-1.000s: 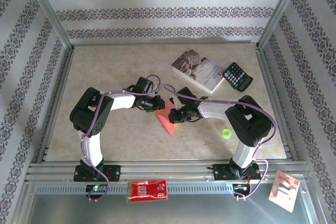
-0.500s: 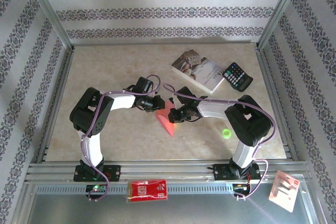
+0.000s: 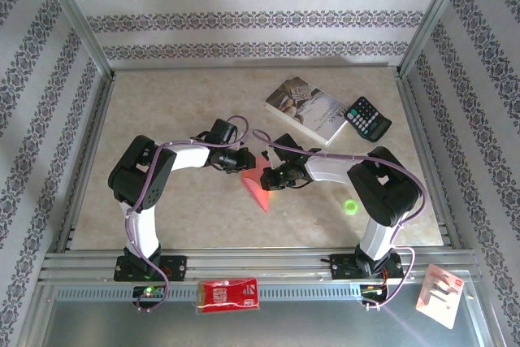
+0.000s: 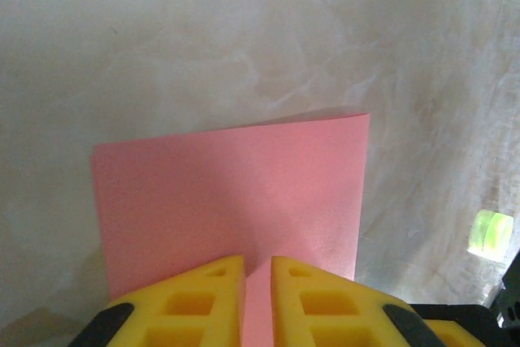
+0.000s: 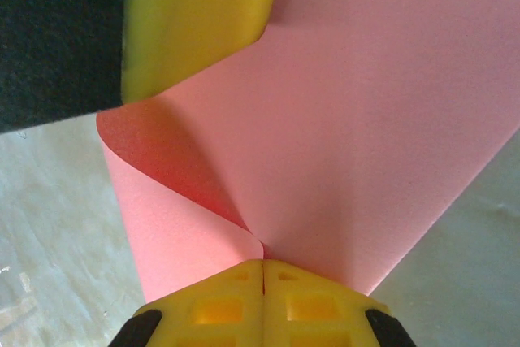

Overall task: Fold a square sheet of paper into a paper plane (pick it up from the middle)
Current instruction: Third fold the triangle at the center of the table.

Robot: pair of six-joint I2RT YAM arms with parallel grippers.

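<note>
Tabletop (image 3: 162,103) lies open far and left; book (image 3: 307,110) and calculator (image 3: 367,118) obstruct far right, the square sheet of paper (image 3: 258,187) the centre.

Thin pink-red paper sheet (image 5: 366,119): cropped by top and right frame edges, right wrist view; near edge hidden behind right gripper. Small green object (image 3: 350,206): unidentifiable.

The square sheet of paper (image 5: 366,119) is pinched between the pressed-together yellow fingers of the right tool (image 5: 262,270) and is curled over at the left. Its top is touched by another yellow finger (image 5: 195,14), and pale worktop (image 5: 57,225) is seen beneath.
</note>
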